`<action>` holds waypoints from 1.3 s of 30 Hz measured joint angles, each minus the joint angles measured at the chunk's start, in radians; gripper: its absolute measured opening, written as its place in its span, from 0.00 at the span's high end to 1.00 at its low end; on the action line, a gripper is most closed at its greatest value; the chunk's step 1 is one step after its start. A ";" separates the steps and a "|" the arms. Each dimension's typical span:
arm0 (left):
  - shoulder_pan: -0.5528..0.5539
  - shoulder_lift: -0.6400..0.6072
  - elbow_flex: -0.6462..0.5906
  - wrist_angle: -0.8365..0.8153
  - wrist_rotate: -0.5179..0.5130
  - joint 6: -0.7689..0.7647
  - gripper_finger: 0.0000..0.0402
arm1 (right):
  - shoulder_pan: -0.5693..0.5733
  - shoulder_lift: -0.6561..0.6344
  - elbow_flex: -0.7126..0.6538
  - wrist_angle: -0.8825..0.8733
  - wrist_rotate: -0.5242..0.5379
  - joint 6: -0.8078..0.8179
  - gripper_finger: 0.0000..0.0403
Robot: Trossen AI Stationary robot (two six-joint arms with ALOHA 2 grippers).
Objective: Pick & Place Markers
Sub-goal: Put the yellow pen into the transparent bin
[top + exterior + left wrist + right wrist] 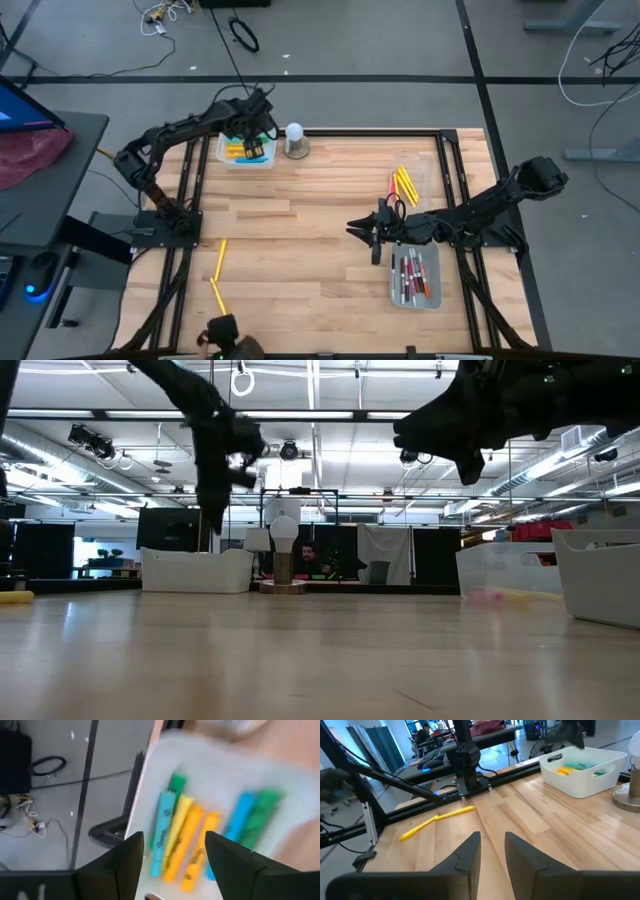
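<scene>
A white bin (247,152) stands at the table's far left and holds several markers (185,835) in blue, yellow, orange and green, lying side by side on its floor. My left gripper (175,862) hangs open just above them with nothing between its fingers. Two yellow markers (218,272) lie end to end on the wood at the near left. My right gripper (360,232) hovers over the middle right of the table, pointing toward the left edge. Its fingers (470,852) stand a narrow gap apart with nothing between them.
A white bulb-topped round object (295,139) stands right of the bin. At the right, one clear tray (420,170) holds yellow and red markers and another (412,275) holds red and white ones. Black frame rails (195,190) run along the table's left and right sides.
</scene>
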 joint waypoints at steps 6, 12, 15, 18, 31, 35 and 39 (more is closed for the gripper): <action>-0.174 -0.158 0.024 -0.061 0.067 -0.188 0.50 | 0.000 0.000 0.000 -0.011 0.000 -0.002 0.78; -0.478 -0.315 -0.084 -0.067 0.038 -0.540 0.60 | 0.000 0.000 0.000 -0.031 0.000 0.001 0.78; -0.662 -0.352 -0.155 -0.070 0.006 -0.722 0.65 | 0.000 0.000 0.000 -0.034 0.000 0.001 0.78; -0.835 -0.366 -0.220 -0.070 -0.014 -0.911 0.69 | 0.000 0.000 0.000 -0.039 0.000 0.001 0.78; -1.225 -0.366 -0.494 -0.222 0.018 -1.952 0.86 | 0.000 0.000 0.000 -0.056 0.000 0.001 0.78; -1.251 -0.366 -0.592 -0.195 0.113 -2.094 0.80 | 0.000 0.000 0.000 -0.059 0.000 0.001 0.78; -1.272 -0.366 -0.654 -0.147 0.177 -2.178 0.67 | 0.000 0.000 0.000 -0.066 0.000 0.001 0.78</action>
